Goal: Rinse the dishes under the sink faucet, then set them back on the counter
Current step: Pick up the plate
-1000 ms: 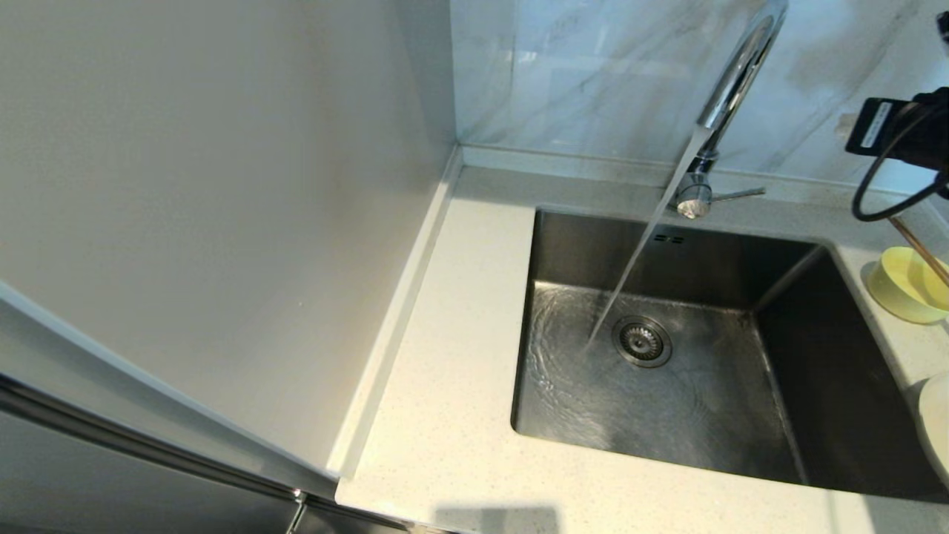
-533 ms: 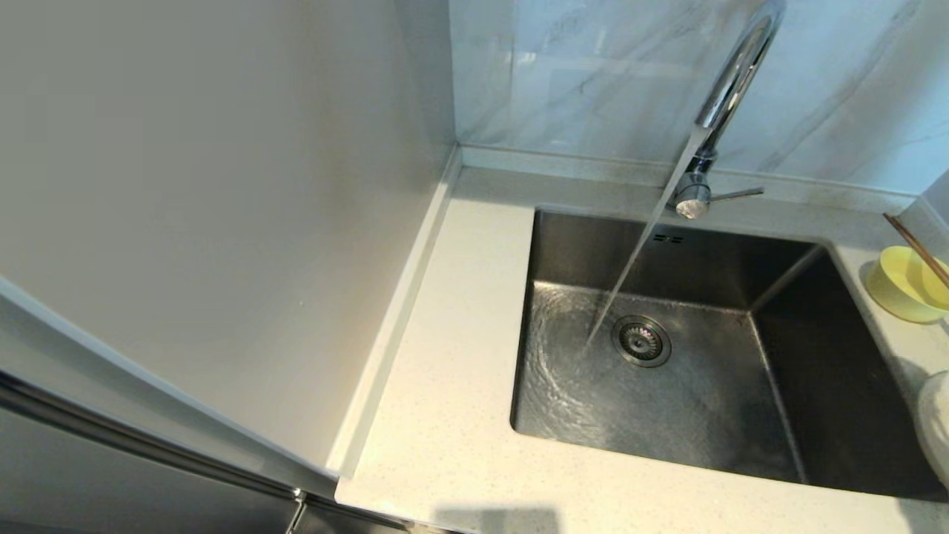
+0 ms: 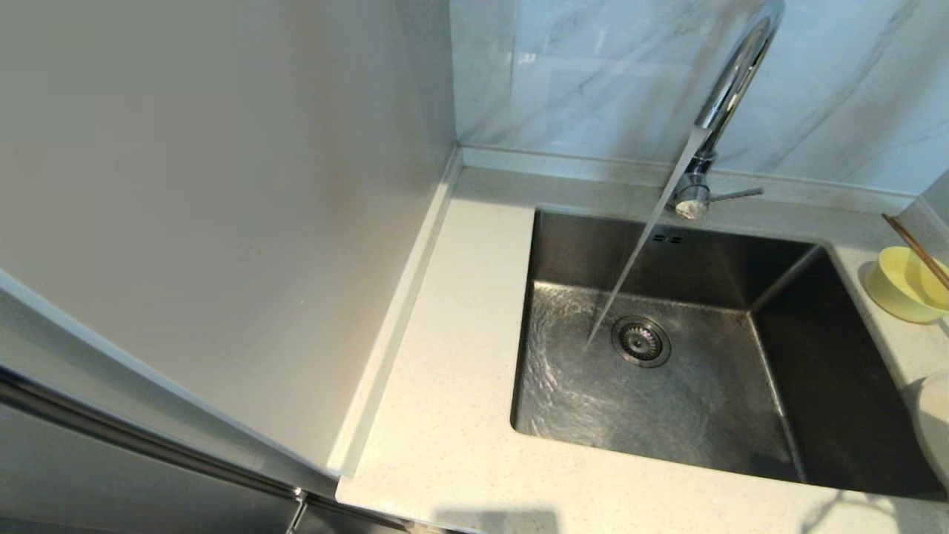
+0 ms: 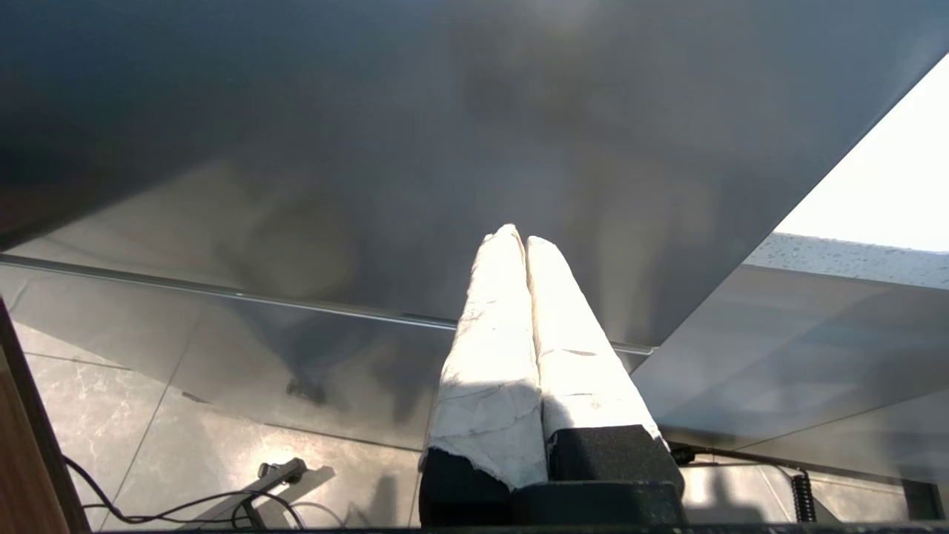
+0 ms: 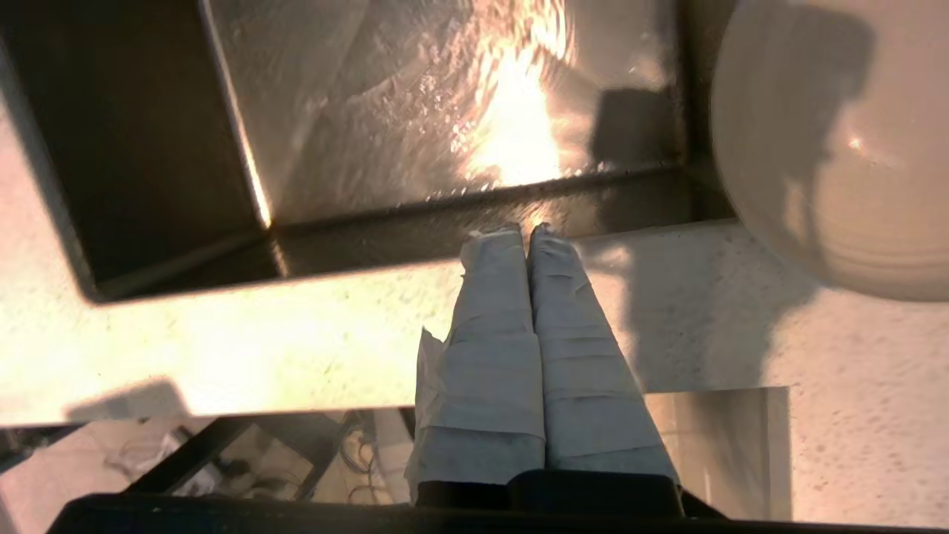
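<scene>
Head view: faucet (image 3: 730, 81) running into sink (image 3: 667, 386); my right gripper (image 5: 525, 230) closed, empty, near plate (image 5: 838, 141); left gripper (image 4: 517, 236) closed, empty.

The left pincer (image 4: 517, 236) has 2 long tapering fingers wrapped in white, wrinkled tape, each seated in a blocky black mount — the wrap's lower edge is ragged. The right pincer (image 5: 519, 231) looks the same: 2 pale taped fingers with creased bands — a loose flap at one side — above a black base.
</scene>
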Motion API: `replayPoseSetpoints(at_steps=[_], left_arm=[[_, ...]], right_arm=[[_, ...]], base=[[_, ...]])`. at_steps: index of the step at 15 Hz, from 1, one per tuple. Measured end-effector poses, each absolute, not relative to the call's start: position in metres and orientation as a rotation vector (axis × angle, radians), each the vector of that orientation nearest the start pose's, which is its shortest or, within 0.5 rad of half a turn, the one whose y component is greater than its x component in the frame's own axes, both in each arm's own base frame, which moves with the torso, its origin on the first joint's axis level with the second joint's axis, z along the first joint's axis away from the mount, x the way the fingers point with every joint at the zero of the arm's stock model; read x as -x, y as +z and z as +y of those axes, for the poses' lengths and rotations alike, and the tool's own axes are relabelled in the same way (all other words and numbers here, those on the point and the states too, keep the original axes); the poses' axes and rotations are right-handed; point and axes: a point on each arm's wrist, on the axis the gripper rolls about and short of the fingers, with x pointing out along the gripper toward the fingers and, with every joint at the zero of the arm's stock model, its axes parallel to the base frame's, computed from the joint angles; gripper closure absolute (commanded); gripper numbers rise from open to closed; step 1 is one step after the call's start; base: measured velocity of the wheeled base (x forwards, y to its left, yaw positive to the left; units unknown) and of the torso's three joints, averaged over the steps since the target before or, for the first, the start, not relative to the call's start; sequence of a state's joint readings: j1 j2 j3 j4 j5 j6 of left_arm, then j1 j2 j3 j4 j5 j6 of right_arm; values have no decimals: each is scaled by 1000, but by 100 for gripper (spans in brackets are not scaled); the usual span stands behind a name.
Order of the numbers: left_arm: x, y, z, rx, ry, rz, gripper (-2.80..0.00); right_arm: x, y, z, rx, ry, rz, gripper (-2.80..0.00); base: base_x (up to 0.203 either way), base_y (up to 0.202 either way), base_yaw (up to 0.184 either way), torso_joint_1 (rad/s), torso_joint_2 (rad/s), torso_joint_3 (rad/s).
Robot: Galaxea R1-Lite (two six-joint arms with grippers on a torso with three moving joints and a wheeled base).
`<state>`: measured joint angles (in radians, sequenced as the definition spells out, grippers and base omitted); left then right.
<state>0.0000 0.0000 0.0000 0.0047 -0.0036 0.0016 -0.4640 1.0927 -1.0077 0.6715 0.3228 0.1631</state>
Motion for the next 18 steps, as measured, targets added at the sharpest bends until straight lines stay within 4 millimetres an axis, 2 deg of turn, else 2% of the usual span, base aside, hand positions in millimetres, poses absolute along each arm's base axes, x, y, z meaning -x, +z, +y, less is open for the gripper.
replayPoseSetpoints(at_steps=[6, 7, 8, 15, 18], left_arm=[[23, 75, 0, -2, -5, 4, 0], [23, 75, 0, -1, -5, 4, 0], [23, 75, 0, -2, -4, 5, 0], [23, 75, 0, -2, -4, 5, 0], [23, 75, 0, -2, -4, 4, 0]], right_arm=[[-117, 250, -56, -370, -405, 717, 0], [-119, 248, -58, -361, -434, 731, -81], [-120, 246, -59, -351, -458, 741, -280], [-132, 233, -66, -342, -475, 819, -280], [-147, 222, -74, -329, -470, 827, -280]], base=[[0, 0, 0, 0, 0, 0], [0, 0, 0, 0, 0, 0], [0, 0, 0, 0, 0, 0], [0, 0, 0, 0, 0, 0], [0, 0, 0, 0, 0, 0]])
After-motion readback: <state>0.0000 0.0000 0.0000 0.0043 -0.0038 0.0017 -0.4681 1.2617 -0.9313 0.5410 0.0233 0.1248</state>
